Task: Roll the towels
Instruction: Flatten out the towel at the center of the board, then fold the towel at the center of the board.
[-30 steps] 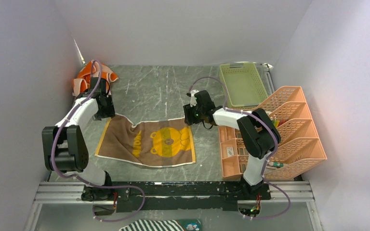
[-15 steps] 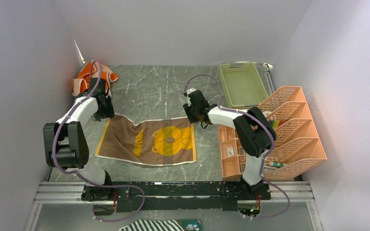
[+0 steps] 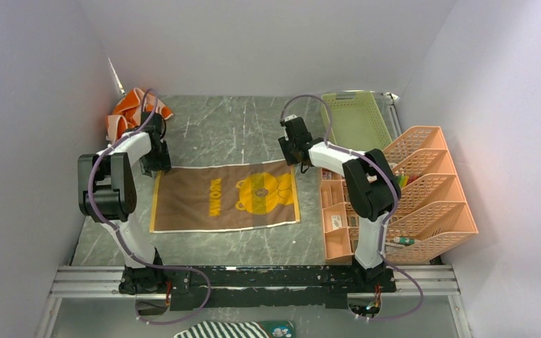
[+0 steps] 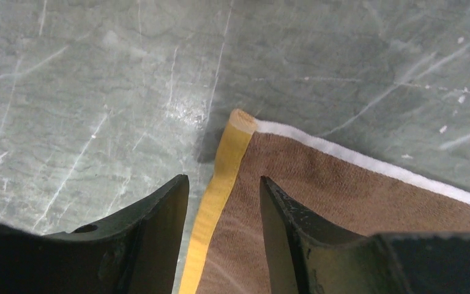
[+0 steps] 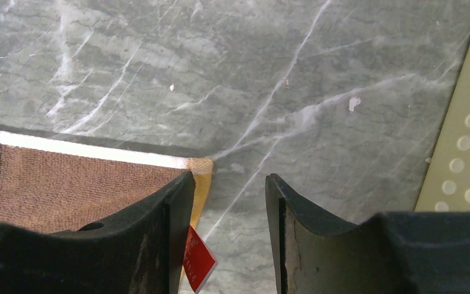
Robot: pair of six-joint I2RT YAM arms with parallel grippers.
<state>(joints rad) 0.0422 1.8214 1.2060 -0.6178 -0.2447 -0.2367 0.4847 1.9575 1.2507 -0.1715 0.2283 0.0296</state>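
Brown towel corner under left claw

top: overhead, far | wrists: close, facing table | shared: brown towel corners

Two arms out front, I counted: my left arm and my right arm. One gripper apiece made two, the left gripper and the right gripper. Two fingers on each, four in all. Towels on the table came to two: one brown towel lying flat, one orange cloth bunched at the far left. One yellow bear was printed on the brown one, with one red tag at its corner. One striped cloth lay below the rail. One green basket. One peach rack, and I made its slanted tiers four.
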